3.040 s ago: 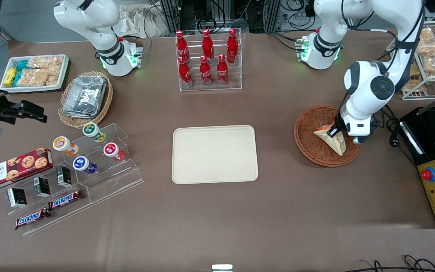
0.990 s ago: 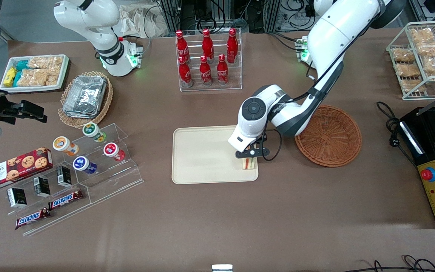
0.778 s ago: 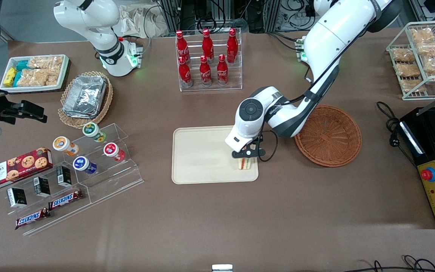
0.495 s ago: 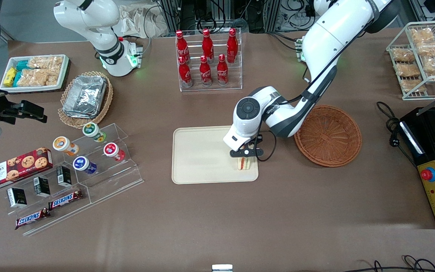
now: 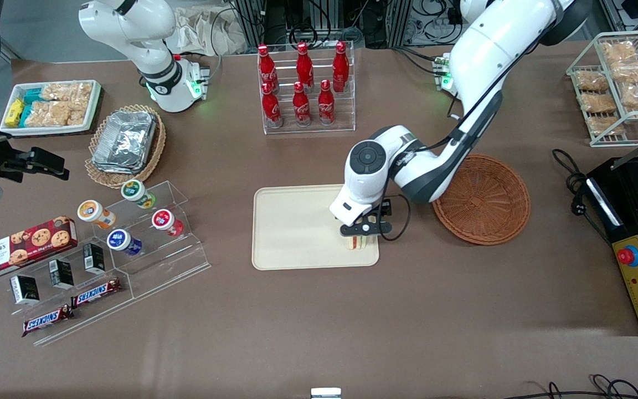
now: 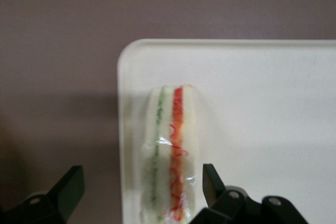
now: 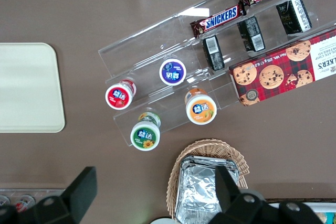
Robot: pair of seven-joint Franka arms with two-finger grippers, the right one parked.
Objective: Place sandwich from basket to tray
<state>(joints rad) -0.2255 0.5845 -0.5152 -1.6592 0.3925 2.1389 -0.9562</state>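
The small triangular sandwich [image 5: 359,242] of pale white bread, red and green filling showing along its edge under clear wrap, stands on edge on the large cream-beige rectangular tray [image 5: 291,233], in the tray's corner nearest the front camera on the working arm's side. In the left wrist view the sandwich [image 6: 170,153] sits just inside the tray's rounded corner [image 6: 126,64], close along the rim. The left arm's gripper [image 5: 364,228] hangs directly over it; its jaws are spread apart, one black finger [image 6: 212,184] close by the bread on one side and the other [image 6: 68,190] well clear of it over the brown counter [image 6: 58,77], so nothing is gripped. The round, shallow, reddish-brown woven wicker basket [image 5: 482,199] lies on the counter beside the tray, toward the working arm's end, and holds nothing
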